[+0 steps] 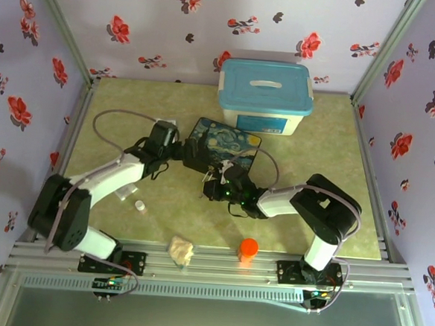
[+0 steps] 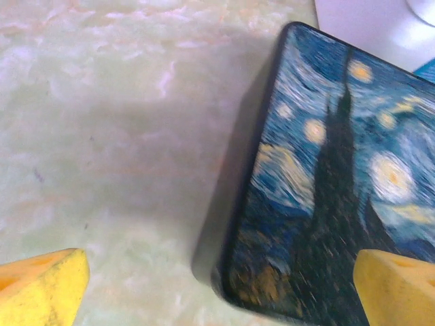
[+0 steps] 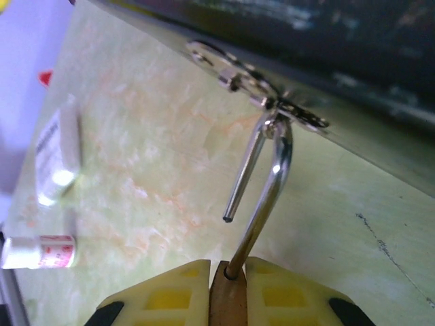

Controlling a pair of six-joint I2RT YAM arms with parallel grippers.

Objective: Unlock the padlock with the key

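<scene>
The padlock (image 3: 227, 304) sits mostly hidden inside the right end effector (image 3: 228, 268).

Brass-bodied padlock (image 3: 228, 302) stands open, its thin silver shackle (image 3: 264, 197) hooked through a metal hasp (image 3: 234, 75), one leg seated, the other free above the surface (image 3: 149, 170).

right end effector (image 3: 228, 278) grips padlock (image 3: 226, 309) | shackle (image 3: 268, 193) open, in hasp (image 3: 234, 71)

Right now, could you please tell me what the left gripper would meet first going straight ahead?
Probably the starry-night box: its dark corner edge lies between the fingers of the open left gripper, ahead of them. Depth is unclear, so the table might come first.
</scene>
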